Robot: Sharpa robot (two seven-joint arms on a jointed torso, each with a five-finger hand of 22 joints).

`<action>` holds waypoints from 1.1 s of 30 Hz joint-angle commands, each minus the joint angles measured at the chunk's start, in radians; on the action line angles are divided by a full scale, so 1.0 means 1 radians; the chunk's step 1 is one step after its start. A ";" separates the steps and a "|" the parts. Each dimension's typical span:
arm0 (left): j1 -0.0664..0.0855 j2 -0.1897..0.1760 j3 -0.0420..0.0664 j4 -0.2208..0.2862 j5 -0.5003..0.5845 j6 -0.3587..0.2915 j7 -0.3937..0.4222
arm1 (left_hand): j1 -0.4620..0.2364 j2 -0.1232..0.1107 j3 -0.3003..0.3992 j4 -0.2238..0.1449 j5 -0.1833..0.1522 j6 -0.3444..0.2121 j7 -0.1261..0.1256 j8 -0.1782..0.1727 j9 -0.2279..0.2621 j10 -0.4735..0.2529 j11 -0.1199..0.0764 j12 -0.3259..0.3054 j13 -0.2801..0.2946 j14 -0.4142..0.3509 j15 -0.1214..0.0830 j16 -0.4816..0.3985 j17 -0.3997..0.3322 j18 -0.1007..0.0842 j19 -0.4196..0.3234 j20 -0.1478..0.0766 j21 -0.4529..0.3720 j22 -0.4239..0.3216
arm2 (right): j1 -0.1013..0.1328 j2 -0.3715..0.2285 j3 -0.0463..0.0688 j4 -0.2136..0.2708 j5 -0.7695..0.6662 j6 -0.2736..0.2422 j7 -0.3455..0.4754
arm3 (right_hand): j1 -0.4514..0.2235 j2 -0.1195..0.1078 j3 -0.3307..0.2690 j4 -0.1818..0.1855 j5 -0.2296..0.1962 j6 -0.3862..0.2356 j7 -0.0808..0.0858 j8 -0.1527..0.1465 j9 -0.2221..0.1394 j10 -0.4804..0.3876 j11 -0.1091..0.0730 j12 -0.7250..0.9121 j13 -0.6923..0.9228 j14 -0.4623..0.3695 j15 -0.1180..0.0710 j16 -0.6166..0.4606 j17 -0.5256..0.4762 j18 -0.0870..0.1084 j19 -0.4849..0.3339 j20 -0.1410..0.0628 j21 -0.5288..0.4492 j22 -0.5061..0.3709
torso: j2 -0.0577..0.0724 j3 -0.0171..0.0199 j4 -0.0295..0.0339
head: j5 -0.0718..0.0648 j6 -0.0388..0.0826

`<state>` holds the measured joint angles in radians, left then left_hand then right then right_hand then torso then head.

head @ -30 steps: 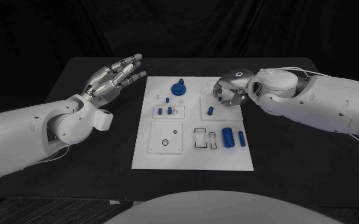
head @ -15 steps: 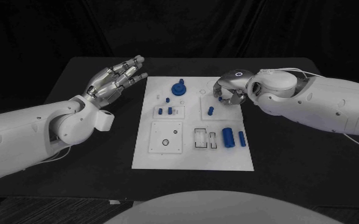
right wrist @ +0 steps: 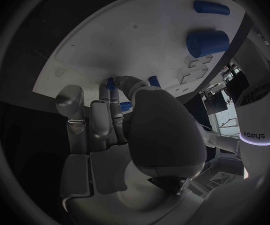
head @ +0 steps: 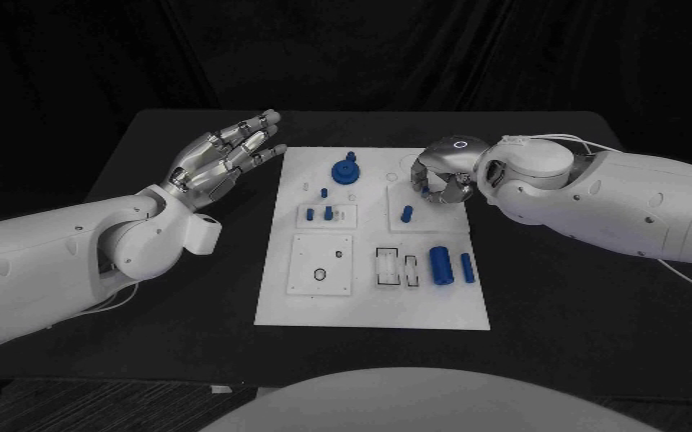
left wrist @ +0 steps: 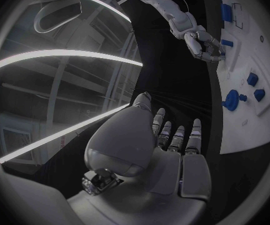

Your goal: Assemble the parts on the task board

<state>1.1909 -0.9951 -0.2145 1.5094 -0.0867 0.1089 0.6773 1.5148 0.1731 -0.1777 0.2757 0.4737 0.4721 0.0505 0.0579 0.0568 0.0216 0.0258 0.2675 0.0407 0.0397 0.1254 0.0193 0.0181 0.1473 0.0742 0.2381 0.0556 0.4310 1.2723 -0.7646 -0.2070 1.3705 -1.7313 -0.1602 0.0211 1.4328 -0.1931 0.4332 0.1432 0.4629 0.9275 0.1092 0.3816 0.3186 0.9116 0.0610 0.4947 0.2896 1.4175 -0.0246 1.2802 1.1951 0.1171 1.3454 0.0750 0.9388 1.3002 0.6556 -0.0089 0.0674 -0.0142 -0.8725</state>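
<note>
A: Reading near to far, what lies on the board [head: 371, 302]?

B: Nearest, two blue cylinders [head: 440, 265] lie side by side on the right of the board, the thicker beside a slimmer one [head: 466, 267], next to a pair of rectangular slots [head: 387, 265]. Left of these, a square plate [head: 320, 264] bearing a small ring.

A: And the middle band?

B: Two short pegs [head: 319, 215] stand in a small block; to their right one peg [head: 405, 214] stands alone. Farther back sits a knob [head: 345, 171] on a round base.

A: The hands?

B: The right hand [head: 441, 180] is curled down over the board's far right part, fingers drawn in around a small blue part [right wrist: 111, 82] seen at the fingertips in the right wrist view. Whether it is truly pinched or merely touched cannot be told. The left hand [head: 224, 157] hangs left of the board over the tabletop [head: 562, 292], fingers spread, holding nothing.

A: How will the parts handle?

B: By judgement: rigid, light, smooth plastic, unlikely to deform but apt to roll or slip. The cylinders are best taken across the middle of the barrel, from above. The pegs offer little surface; a fingertip pinch near the top, kept upright, suits them. The knob gives a ready hold at its raised stem.
</note>
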 commanded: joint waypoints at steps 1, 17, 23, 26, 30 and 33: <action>-0.002 0.002 0.001 0.000 0.008 0.024 0.031 | 0.017 -0.003 -0.028 -0.002 0.017 0.009 0.006 -0.001 -0.005 0.000 0.013 0.022 -0.006 0.006 0.011 0.018 0.001 0.031 0.012 0.011 -0.005 -0.010 | -0.003 0.000 -0.001 -0.003 0.011 -0.006 0.007 | 0.010 0.025 0.016 -0.020 -0.007 0.010 -0.002 0.011 0.017 0.039 0.001 -0.030 -0.028 -0.010 -0.001 -0.032 -0.028 0.001 0.002 0.004 -0.025 0.114 | 0.000 0.0001 0.0003 | 0.001 0.000; -0.004 0.006 0.001 -0.003 0.008 0.029 0.014 | 0.041 -0.006 -0.026 -0.014 0.041 0.022 0.017 0.002 -0.003 0.004 0.019 0.028 -0.006 0.020 0.024 0.032 0.005 0.033 0.026 0.027 0.000 0.002 | -0.004 -0.005 -0.001 -0.002 0.012 0.012 -0.002 | 0.016 0.016 0.024 -0.051 -0.006 0.004 0.010 0.000 0.028 0.106 -0.001 -0.063 -0.050 -0.021 0.008 -0.054 -0.056 0.005 -0.007 0.011 -0.039 0.110 | -0.001 -0.0002 -0.0006 | 0.003 0.000; -0.005 0.007 0.001 -0.004 0.008 0.030 0.011 | 0.043 -0.006 -0.026 -0.016 0.045 0.019 0.018 0.002 -0.004 0.004 0.019 0.027 -0.006 0.020 0.025 0.033 0.005 0.033 0.028 0.028 0.000 0.003 | -0.004 -0.008 -0.001 -0.002 0.012 0.018 -0.007 | -0.008 0.012 0.016 -0.045 -0.074 -0.028 0.001 -0.018 0.032 0.096 0.006 -0.098 -0.065 -0.030 0.013 -0.069 -0.073 0.008 -0.019 0.016 -0.061 0.104 | -0.001 -0.0004 -0.0006 | 0.004 0.000; -0.005 0.008 0.001 -0.005 0.008 0.030 0.009 | 0.044 -0.007 -0.026 -0.017 0.047 0.018 0.018 0.002 -0.004 0.004 0.019 0.027 -0.006 0.020 0.025 0.033 0.005 0.033 0.028 0.028 0.001 0.004 | -0.004 -0.009 -0.001 -0.001 0.012 0.019 -0.010 | -0.018 0.010 0.011 -0.041 -0.114 -0.040 -0.007 -0.025 0.034 0.091 0.009 -0.111 -0.069 -0.032 0.015 -0.072 -0.077 0.009 -0.022 0.018 -0.069 0.102 | -0.001 -0.0003 -0.0006 | 0.003 0.000; -0.005 0.009 0.001 -0.006 0.008 0.032 0.007 | 0.047 -0.007 -0.026 -0.018 0.050 0.017 0.017 0.001 -0.004 0.004 0.019 0.026 -0.006 0.021 0.026 0.035 0.005 0.033 0.030 0.030 0.001 0.005 | -0.004 -0.011 -0.001 -0.001 0.012 0.019 -0.013 | -0.027 0.009 0.006 -0.036 -0.142 -0.043 -0.010 -0.027 0.038 0.087 0.012 -0.120 -0.072 -0.034 0.016 -0.075 -0.082 0.010 -0.024 0.020 -0.077 0.100 | -0.001 0.0000 -0.0005 | 0.002 0.000; -0.005 0.010 0.001 -0.007 0.008 0.032 0.006 | 0.048 -0.007 -0.026 -0.019 0.051 0.017 0.017 0.001 -0.004 0.003 0.019 0.026 -0.006 0.022 0.027 0.035 0.005 0.033 0.030 0.030 0.001 0.005 | -0.004 -0.012 -0.001 0.000 0.012 0.019 -0.014 | -0.026 0.010 0.006 -0.036 -0.145 -0.042 -0.009 -0.026 0.039 0.089 0.011 -0.120 -0.072 -0.034 0.016 -0.076 -0.083 0.010 -0.025 0.020 -0.079 0.099 | -0.001 0.0001 -0.0003 | 0.002 0.000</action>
<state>1.1871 -0.9868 -0.2145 1.5020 -0.0862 0.1275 0.6739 1.5528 0.1688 -0.1859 0.2672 0.5092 0.4878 0.0663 0.0579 0.0569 0.0299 0.0345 0.2712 0.0408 0.0543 0.1400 0.0389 0.0187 0.1473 0.1028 0.2664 0.0558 0.4319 1.2723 -0.7745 -0.2055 1.3703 -1.7165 -0.1579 0.0236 1.4222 -0.1830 0.4263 0.1114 0.3387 0.8947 0.1022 0.3688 0.3406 0.9902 0.0715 0.4057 0.2592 1.3885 -0.0129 1.2225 1.1212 0.1173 1.3255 0.0946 0.8769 1.3002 0.6544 -0.0091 0.0667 -0.0114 -0.8725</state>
